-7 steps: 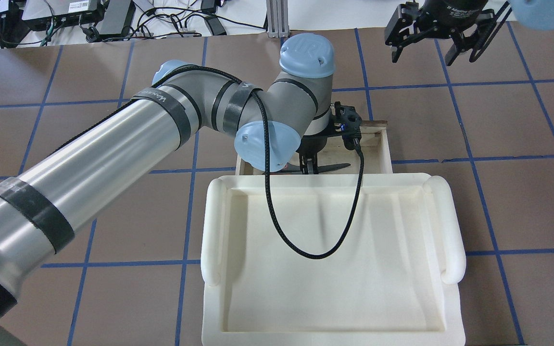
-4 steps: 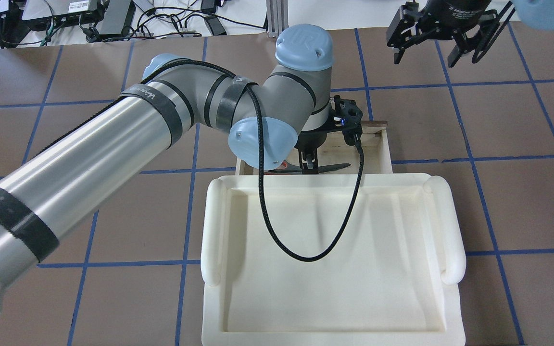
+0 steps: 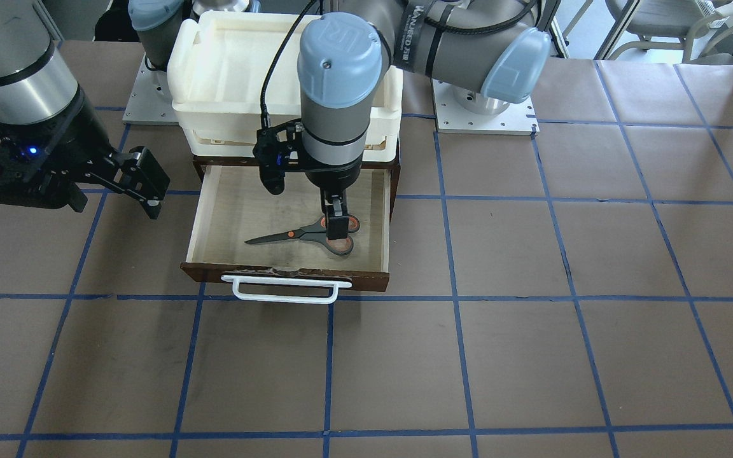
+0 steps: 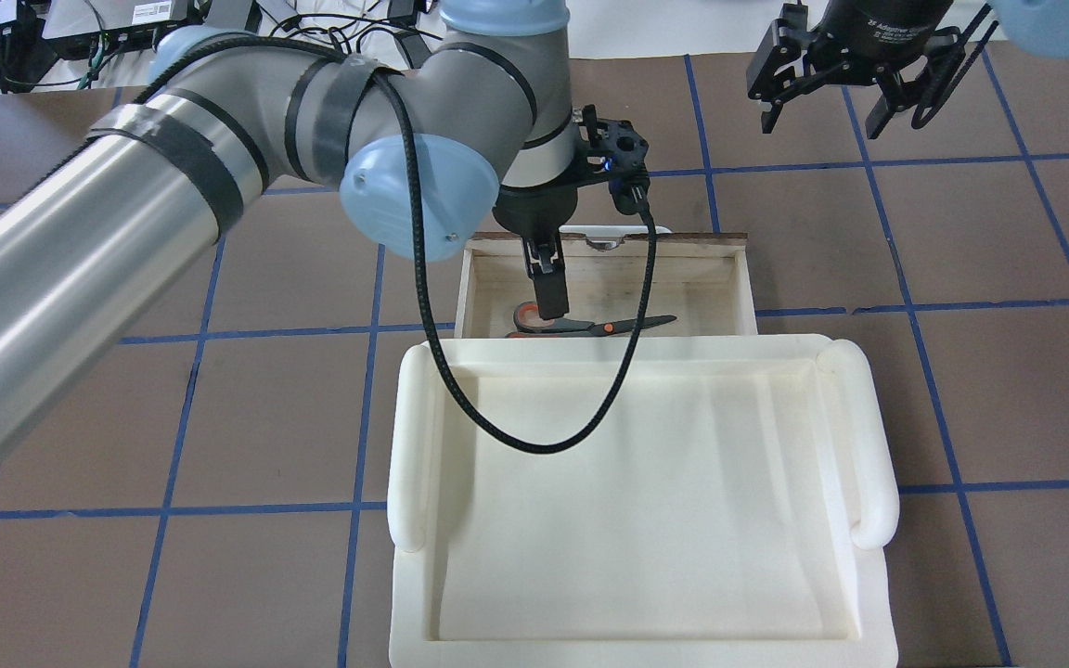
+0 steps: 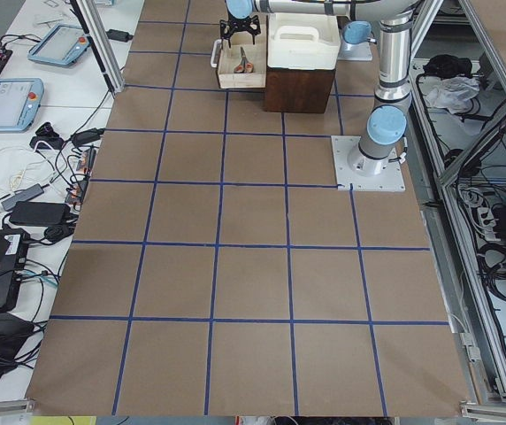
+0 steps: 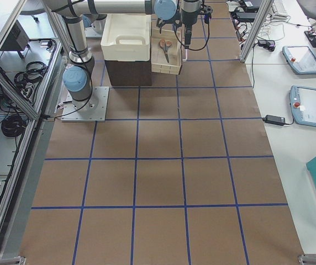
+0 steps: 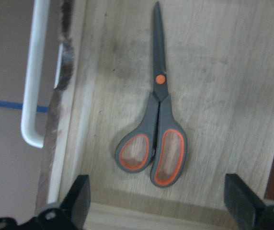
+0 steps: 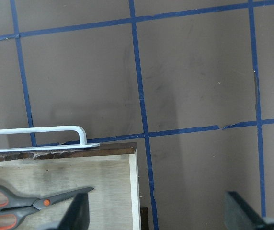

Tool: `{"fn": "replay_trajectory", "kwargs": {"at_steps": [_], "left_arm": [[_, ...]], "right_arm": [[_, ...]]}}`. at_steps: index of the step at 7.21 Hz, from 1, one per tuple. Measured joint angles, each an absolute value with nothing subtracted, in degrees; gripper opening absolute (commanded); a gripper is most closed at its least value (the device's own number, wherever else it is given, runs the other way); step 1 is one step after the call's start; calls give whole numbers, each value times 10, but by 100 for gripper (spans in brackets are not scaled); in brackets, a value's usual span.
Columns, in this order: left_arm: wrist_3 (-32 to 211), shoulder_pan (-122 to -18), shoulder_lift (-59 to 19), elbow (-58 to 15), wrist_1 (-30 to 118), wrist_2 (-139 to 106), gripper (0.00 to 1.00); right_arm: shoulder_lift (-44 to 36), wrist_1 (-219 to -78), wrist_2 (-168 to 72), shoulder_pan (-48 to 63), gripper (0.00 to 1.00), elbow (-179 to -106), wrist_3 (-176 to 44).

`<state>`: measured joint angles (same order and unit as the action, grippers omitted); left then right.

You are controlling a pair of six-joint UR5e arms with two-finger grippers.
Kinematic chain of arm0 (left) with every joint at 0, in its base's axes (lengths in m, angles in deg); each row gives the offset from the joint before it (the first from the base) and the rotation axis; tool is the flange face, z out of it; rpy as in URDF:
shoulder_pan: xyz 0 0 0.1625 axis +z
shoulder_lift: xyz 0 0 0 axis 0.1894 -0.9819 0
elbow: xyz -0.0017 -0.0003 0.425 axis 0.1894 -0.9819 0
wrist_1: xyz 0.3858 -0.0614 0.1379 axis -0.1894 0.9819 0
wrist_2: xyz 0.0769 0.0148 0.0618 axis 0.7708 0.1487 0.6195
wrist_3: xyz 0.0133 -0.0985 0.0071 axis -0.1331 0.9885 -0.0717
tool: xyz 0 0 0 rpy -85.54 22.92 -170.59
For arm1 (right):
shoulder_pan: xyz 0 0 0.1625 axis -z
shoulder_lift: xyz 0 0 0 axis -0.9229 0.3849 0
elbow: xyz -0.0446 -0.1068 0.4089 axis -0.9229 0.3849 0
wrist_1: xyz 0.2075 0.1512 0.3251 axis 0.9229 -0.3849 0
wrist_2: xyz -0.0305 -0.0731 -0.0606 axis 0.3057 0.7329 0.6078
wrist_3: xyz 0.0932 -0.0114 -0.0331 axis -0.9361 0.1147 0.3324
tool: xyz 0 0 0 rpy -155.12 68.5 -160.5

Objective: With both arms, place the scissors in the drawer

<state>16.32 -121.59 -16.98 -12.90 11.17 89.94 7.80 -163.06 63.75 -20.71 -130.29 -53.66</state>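
The scissors (image 3: 315, 234) lie flat on the pale floor of the open drawer (image 3: 245, 203), handle loops toward my left arm's side. They also show in the overhead view (image 4: 609, 327) and both wrist views (image 7: 157, 139) (image 8: 27, 203). My left gripper (image 3: 336, 224) hangs over the handle loops, open and empty, its fingertips (image 7: 79, 196) wide apart and clear of the scissors. My right gripper (image 4: 831, 102) is open and empty, raised above the table beside the drawer's front corner.
A cream-white plastic tray (image 4: 869, 436) sits on top of the brown cabinet behind the drawer. The drawer's white bar handle (image 3: 284, 294) faces the operators' side. A black cable (image 4: 534, 445) loops from my left wrist over the tray.
My left arm has risen and its wrist has shifted away from the tray. The scissors stay lying in the drawer. The right gripper has barely moved.
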Motion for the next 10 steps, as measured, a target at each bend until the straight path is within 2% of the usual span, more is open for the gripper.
{"fn": "replay_trajectory", "kwargs": {"at_steps": [3,5,8,10], "left_arm": [[203,-1095,-105,-118,173,879,100],[359,-1042,-73,-133,188,880,100],[666,-1023,-36,-182,184,933,100],[733,-1017,-21,-200,182,950,100]], "right_arm": [[79,-1623,637,-208,100,-1303,-537],[84,-1612,637,-209,100,-1303,-537],[92,-1597,641,-209,100,-1308,-536],[94,-1602,642,-209,100,-1316,-536]]}}
